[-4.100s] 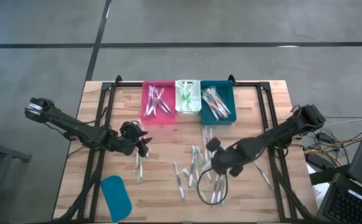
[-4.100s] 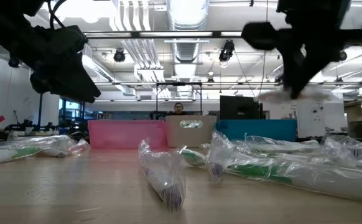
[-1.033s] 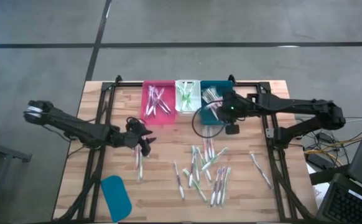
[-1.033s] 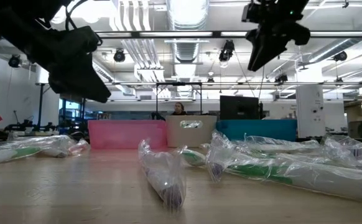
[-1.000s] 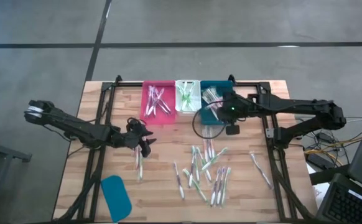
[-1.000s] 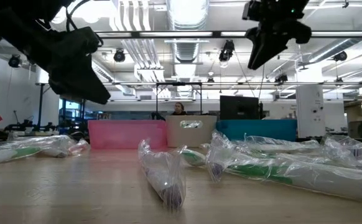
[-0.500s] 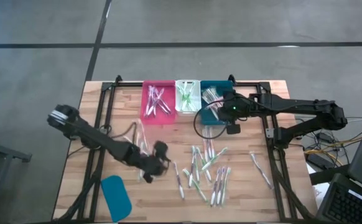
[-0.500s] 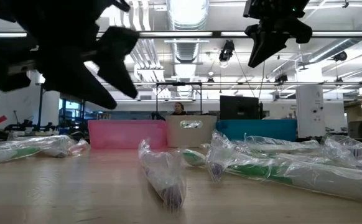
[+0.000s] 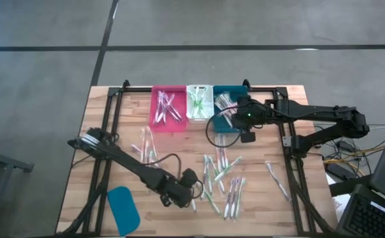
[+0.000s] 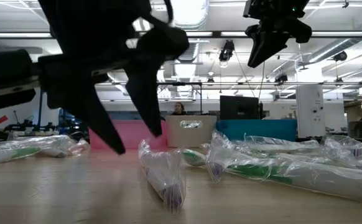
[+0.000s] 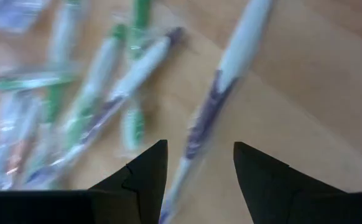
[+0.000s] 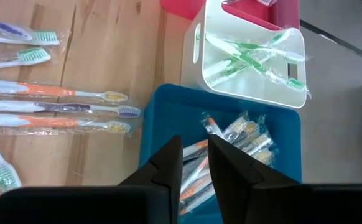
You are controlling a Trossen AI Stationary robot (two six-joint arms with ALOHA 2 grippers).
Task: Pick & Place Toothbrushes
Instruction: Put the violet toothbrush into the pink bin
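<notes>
Wrapped toothbrushes (image 9: 220,177) lie scattered on the wooden table, and a few more lie to the left (image 9: 146,149). My left gripper (image 9: 192,188) is open and low over the near-middle of the table. Its fingers stand on either side of a purple-accented toothbrush (image 11: 213,106) that lies flat, without touching it. My right gripper (image 9: 236,116) hovers above the teal bin (image 12: 162,124), which holds orange-accented toothbrushes (image 12: 243,140). Its fingers are a narrow gap apart with nothing between them.
A pink bin (image 9: 168,108), a white bin (image 9: 198,102) with green toothbrushes, and the teal bin (image 9: 240,124) stand in a row at the far edge. A flat teal lid (image 9: 123,206) lies near the left near corner. One toothbrush (image 9: 277,180) lies apart on the right.
My left arm has swept from the table's left side toward the middle and the near edge, coming down over the loose toothbrushes until its open fingers straddle one. My right gripper has moved up from over the loose toothbrushes to above the teal bin. The toothbrush it held has gone into the bin.
</notes>
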